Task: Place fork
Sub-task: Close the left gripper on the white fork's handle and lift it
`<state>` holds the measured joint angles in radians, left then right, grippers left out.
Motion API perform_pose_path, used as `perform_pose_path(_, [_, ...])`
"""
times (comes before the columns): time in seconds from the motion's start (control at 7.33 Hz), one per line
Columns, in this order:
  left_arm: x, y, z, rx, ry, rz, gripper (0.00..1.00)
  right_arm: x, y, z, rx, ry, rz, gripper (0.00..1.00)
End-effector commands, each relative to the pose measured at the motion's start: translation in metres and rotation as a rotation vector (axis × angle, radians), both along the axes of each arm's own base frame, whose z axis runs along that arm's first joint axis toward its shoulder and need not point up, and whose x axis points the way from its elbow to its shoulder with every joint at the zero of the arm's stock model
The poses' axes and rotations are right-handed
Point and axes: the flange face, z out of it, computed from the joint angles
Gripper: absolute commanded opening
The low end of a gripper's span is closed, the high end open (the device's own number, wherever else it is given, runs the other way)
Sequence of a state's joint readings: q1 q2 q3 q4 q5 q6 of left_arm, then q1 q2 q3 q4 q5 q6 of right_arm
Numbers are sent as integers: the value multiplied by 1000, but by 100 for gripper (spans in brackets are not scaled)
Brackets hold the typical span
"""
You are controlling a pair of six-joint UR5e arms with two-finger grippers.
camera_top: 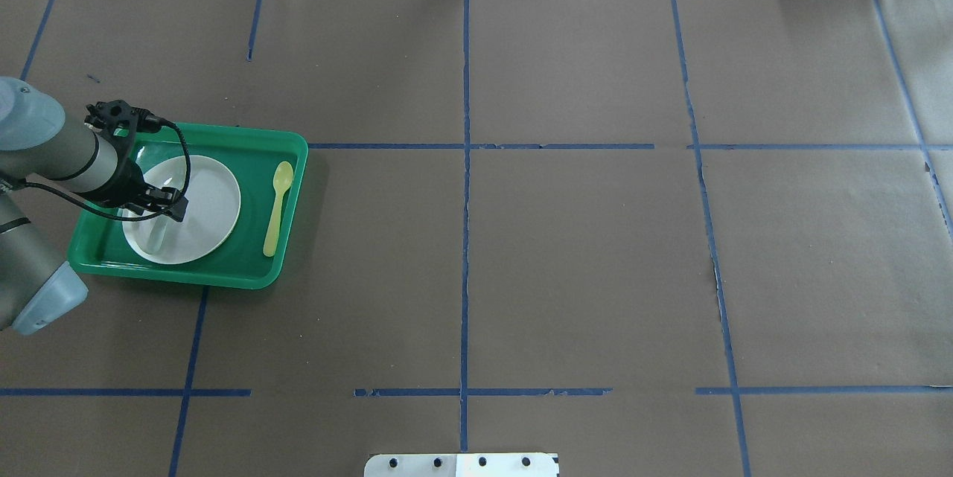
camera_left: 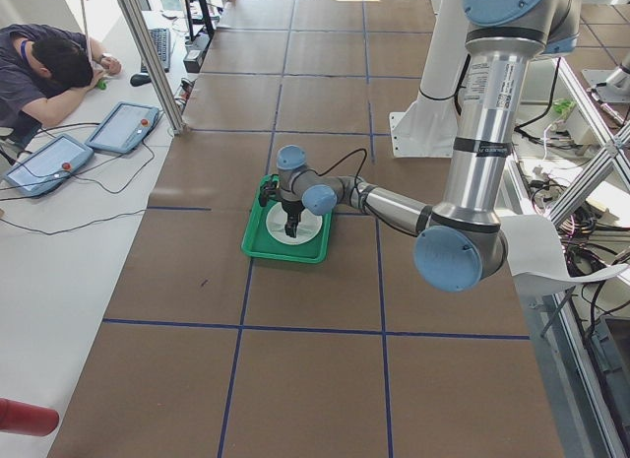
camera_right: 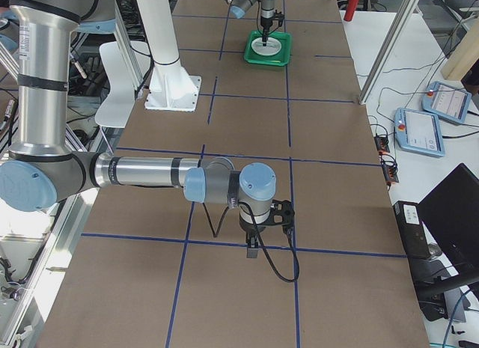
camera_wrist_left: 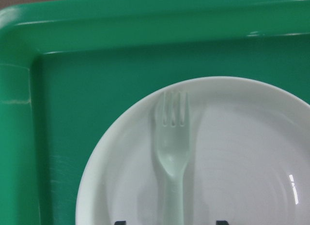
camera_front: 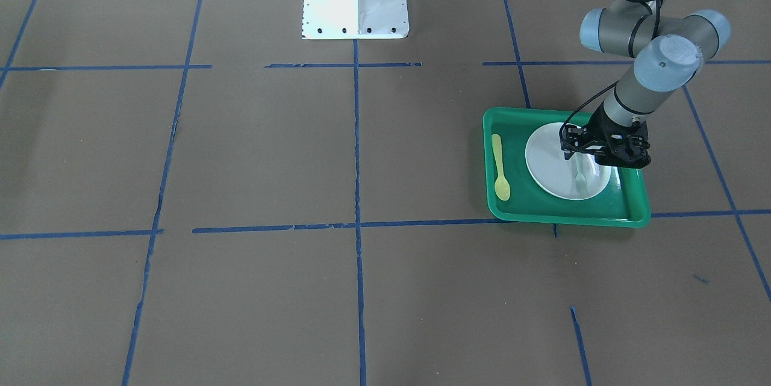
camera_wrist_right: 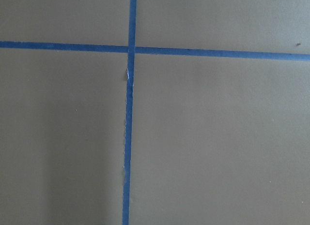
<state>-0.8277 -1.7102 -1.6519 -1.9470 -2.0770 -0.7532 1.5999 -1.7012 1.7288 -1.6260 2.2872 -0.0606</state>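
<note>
In the overhead view the left arm comes in at 9 o'clock, and the left gripper (camera_top: 160, 207) hangs low over the left half of a white plate (camera_top: 212, 202). Its 2 fingers are spread apart. In the left wrist view their dark tips show at the bottom edge, 1 on each side of the fork's handle, and neither touches it.

The fork (camera_wrist_left: 172, 152) lies flat on the plate. In that wrist view its tines point to 12 o'clock and stop just short of the rim, and its handle runs down to 6 o'clock between the fingertips.

The plate sits in the left part of a green tray (camera_top: 292, 146), inside the rim. At 3 o'clock from the plate, a yellow spoon (camera_top: 277, 209) rests on the tray floor, apart from the plate, with its bowl toward 12 o'clock.

The tray stands on the brown table (camera_top: 566, 254), which is marked into squares by blue tape.

Well apart from all this, the right gripper (camera_right: 253, 249) shows only in the exterior right view. It points down above a crossing of 2 tape lines. I cannot tell whether its fingers are spread or pressed together.
</note>
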Motion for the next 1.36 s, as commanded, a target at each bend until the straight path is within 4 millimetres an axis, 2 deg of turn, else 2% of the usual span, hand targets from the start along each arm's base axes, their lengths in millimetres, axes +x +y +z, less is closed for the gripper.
perform_pose_path(0.0, [2, 1, 1, -2, -2, 4, 64, 0, 0, 0, 1, 0, -1, 100])
perform_pose_path(0.27, [3, 2, 6, -12, -8, 5, 64, 0, 0, 0, 1, 0, -1, 100])
perform_pose_path(0.41, [3, 2, 7, -13, -8, 4, 49, 0, 0, 0, 1, 0, -1, 100])
perform_pose_path(0.55, [3, 2, 5, -12, -5, 5, 18, 0, 0, 0, 0, 0, 1, 100])
perform_pose_path(0.68, [3, 2, 2, -7, -1, 5, 0, 0, 0, 0, 1, 0, -1, 100])
perform_pose_path(1.23, [6, 10, -8, -59, 60, 60, 0, 0, 0, 0, 0, 0, 1, 100])
